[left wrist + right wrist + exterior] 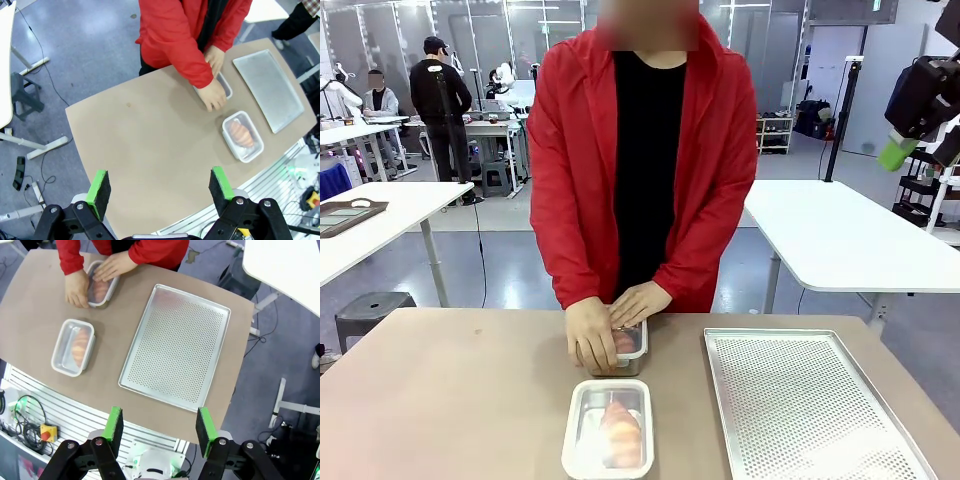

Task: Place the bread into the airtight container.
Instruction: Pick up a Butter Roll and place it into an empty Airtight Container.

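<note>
Both end effectors hang high above the surface (470,390), empty. Seen from its own wrist camera, the left end effector (161,189) has its green pads spread wide with nothing between them; the right end effector (159,427) is likewise parted and holds nothing, and in the front view its green-tipped fingers show at about 2 o'clock, well clear of everything.

Going left to right across the front view: bare surface at 9 o'clock; near the middle, a lidded container (608,428) at 6 o'clock with bread (621,432) already inside; just beyond it toward 12 o'clock, a second container (631,346) under the person's hands (592,334), which press on its lid; at 3 o'clock, an empty perforated tray (810,405).

Bread of this kind is probably light, soft and easily crushed, with a flaky crust; a gentle hold across its middle, along the narrow side, looks safest.

The hands cover only the edges of the far container, but whether the lid is sealed is hard to judge. A piece of bread shows through the lid between the hands.
</note>
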### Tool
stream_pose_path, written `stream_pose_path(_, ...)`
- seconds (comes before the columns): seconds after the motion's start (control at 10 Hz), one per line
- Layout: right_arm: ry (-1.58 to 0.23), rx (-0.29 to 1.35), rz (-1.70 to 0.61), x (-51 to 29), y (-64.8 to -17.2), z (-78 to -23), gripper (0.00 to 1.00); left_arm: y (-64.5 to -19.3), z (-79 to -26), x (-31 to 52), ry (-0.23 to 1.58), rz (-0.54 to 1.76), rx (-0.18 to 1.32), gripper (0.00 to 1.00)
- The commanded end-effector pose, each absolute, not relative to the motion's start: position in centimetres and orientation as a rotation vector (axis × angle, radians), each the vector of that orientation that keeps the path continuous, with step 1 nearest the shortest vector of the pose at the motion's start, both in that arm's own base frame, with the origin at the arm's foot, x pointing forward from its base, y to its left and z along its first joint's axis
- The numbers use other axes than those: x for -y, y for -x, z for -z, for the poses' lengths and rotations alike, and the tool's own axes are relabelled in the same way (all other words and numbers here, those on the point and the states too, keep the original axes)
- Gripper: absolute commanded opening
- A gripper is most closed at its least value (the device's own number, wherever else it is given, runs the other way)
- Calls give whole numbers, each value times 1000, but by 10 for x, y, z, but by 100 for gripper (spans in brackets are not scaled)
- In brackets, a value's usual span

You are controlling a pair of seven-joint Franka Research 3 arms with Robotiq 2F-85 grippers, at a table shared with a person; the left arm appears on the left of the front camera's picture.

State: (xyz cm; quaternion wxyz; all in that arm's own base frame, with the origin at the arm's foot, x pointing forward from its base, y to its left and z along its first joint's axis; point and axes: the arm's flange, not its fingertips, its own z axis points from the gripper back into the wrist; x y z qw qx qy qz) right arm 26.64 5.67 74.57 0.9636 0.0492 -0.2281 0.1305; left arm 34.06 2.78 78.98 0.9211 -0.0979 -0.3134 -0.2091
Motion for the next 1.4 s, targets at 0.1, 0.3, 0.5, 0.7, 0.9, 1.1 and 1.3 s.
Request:
stream_pose_path(0.1, -102, 457, -264, -57, -266, -746, 74, -339, -790, -27, 206, 434, 645, 100)
stream_pose_path(0.3, -102, 457, -264, -57, -266, -746, 74, -339, -790, -27, 206, 434, 645, 100)
stream_pose_path(0.5, -102, 457, -264, -57, -266, -746, 74, -339, -790, -27, 206, 434, 645, 100)
stream_pose_path(0.7, -102, 457, -264, -57, -266, -746, 74, -339, -790, -27, 206, 434, 645, 100)
stream_pose_path(0.9, -102, 457, -264, -57, -266, -746, 74, -339, -790, -27, 206, 434, 645, 100)
stream_pose_path(1.1, -102, 457, -264, -57, -266, -746, 74, -339, -790, -27, 206, 434, 645, 100)
stream_pose_path(1.3, -102, 457, -264, -57, -266, -746, 74, -339, -790, -27, 206, 434, 645, 100)
